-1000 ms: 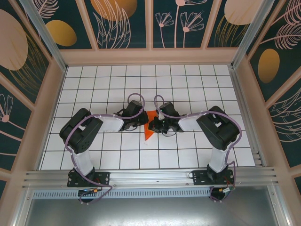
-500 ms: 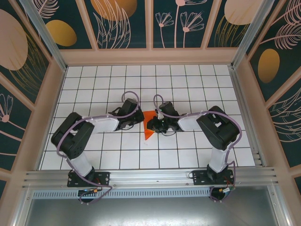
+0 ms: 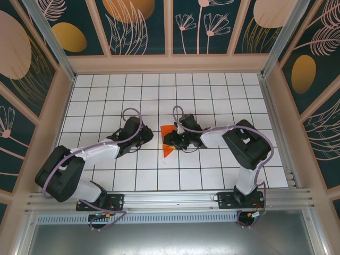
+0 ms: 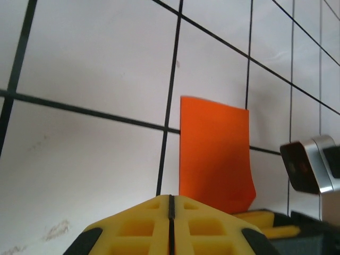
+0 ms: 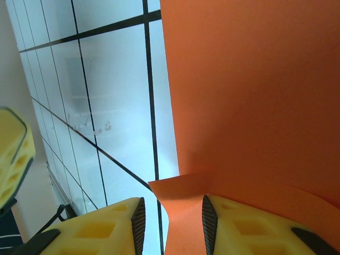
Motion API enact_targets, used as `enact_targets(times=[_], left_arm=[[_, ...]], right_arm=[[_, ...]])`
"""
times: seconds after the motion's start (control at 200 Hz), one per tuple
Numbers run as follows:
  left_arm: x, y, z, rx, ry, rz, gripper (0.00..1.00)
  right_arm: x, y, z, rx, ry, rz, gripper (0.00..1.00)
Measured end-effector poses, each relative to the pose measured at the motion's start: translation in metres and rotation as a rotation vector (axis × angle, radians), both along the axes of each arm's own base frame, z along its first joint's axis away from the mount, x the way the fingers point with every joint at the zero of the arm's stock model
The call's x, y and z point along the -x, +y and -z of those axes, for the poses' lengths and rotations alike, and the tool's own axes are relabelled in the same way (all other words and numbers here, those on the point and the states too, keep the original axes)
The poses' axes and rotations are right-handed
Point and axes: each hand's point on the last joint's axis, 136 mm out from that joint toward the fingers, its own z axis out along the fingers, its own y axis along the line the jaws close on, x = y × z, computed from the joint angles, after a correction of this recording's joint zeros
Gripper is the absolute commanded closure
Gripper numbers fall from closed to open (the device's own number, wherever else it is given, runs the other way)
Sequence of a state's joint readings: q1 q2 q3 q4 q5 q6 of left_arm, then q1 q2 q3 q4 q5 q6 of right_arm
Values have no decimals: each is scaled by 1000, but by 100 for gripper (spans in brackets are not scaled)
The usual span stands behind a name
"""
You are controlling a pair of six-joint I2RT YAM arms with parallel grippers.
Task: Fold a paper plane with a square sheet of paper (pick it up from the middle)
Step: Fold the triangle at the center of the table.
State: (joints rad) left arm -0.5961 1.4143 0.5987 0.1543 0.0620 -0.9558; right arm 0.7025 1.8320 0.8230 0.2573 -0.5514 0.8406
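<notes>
The orange-red sheet of paper (image 3: 168, 151), folded into a pointed shape, lies on the white tiles at mid-table with its tip toward the near edge. My right gripper (image 3: 170, 140) is over its middle. In the right wrist view the right gripper (image 5: 172, 226) is open, with a raised flap of the paper (image 5: 249, 95) standing loose between its fingers (image 5: 249, 228). My left gripper (image 3: 146, 136) is a little left of the paper and apart from it. In the left wrist view the left gripper (image 4: 171, 201) is shut on nothing, with the paper (image 4: 212, 154) just ahead.
Low walls (image 3: 170, 64) fence the tiled floor on the far side and both flanks. An aluminium rail (image 3: 170, 199) runs along the near edge by the arm bases. The right gripper's yellow finger (image 4: 265, 220) lies by the paper in the left wrist view.
The left arm has drawn back to the left, off the paper, still shut. The right gripper's jaws have opened and released the paper.
</notes>
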Motion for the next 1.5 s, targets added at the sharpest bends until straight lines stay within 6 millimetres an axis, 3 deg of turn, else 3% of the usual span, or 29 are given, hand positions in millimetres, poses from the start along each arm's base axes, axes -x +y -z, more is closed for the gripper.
enact_targets(times=[0.335, 0.49, 0.62, 0.846, 1.206, 1.501], left_arm=[[52, -51, -8, 179, 18, 145, 97], [58, -63, -7, 223, 29, 167, 98], [63, -72, 5, 217, 64, 184, 99], [66, -72, 31, 172, 125, 178, 100], [68, -74, 38, 165, 149, 187, 99], [67, -76, 42, 160, 161, 191, 99]], right_arm=[[-1, -6, 5, 23, -10, 28, 78], [-2, -7, 6, 30, -13, 34, 83], [-3, -8, 7, 35, -16, 40, 84], [-2, -10, 8, 41, -17, 45, 86], [-2, -10, -7, 26, -42, 45, 87], [-1, -20, 4, 80, -38, 61, 87]])
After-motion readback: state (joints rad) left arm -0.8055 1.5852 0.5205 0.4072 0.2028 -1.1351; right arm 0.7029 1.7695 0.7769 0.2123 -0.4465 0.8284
